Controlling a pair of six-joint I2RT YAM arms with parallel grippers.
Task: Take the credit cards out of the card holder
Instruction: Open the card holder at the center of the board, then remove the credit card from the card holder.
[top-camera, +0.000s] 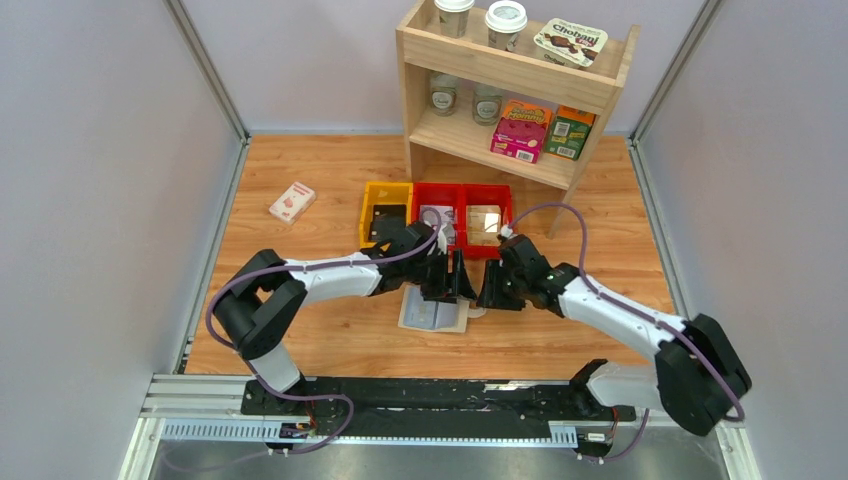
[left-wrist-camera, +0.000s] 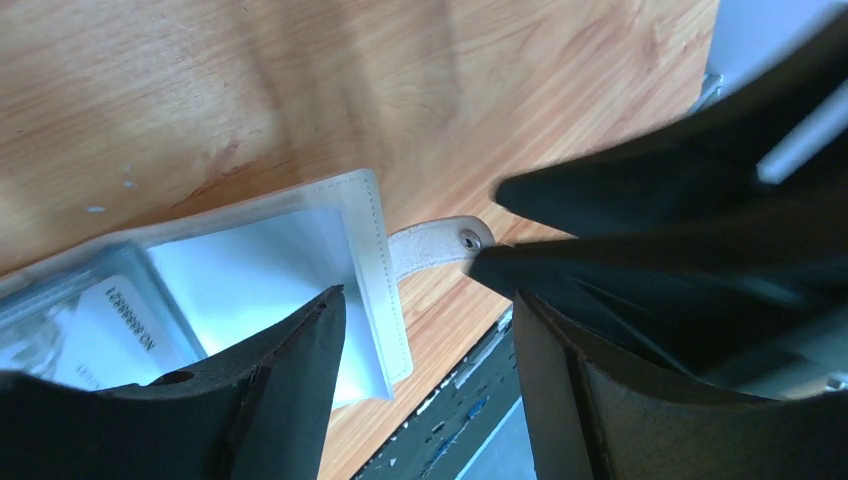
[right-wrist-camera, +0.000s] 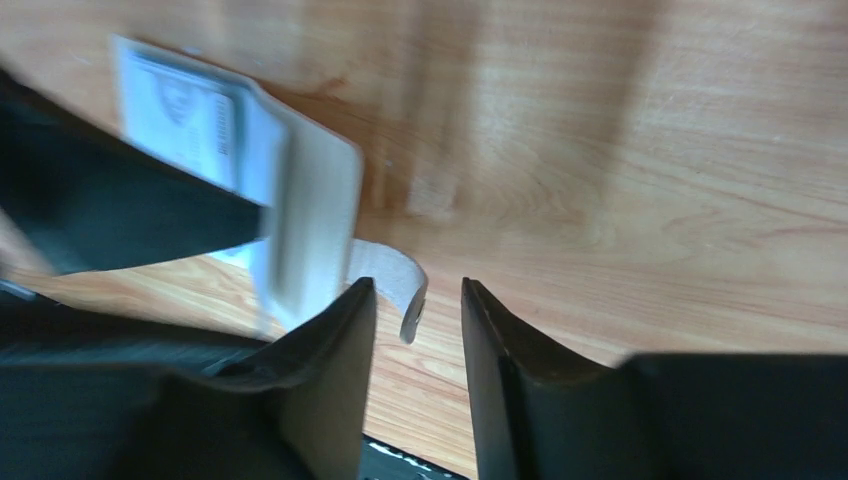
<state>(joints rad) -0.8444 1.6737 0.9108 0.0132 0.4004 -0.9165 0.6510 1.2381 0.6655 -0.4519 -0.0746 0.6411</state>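
Left arm (top-camera: 335, 275) and right arm (top-camera: 625, 318) were both white tubes with chunky black joints. Each had a purple cable (top-camera: 212, 308) looping off it, and the fingers (left-wrist-camera: 290, 370) were plain matte black wedges.

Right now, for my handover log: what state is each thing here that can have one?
card holder: unfolded, lining facing up.
snap tab: undone, sticking out sideways.
credit card: tucked inside the holder.
left gripper: open, one finger over the holder.
right gripper: open, gripping nothing.
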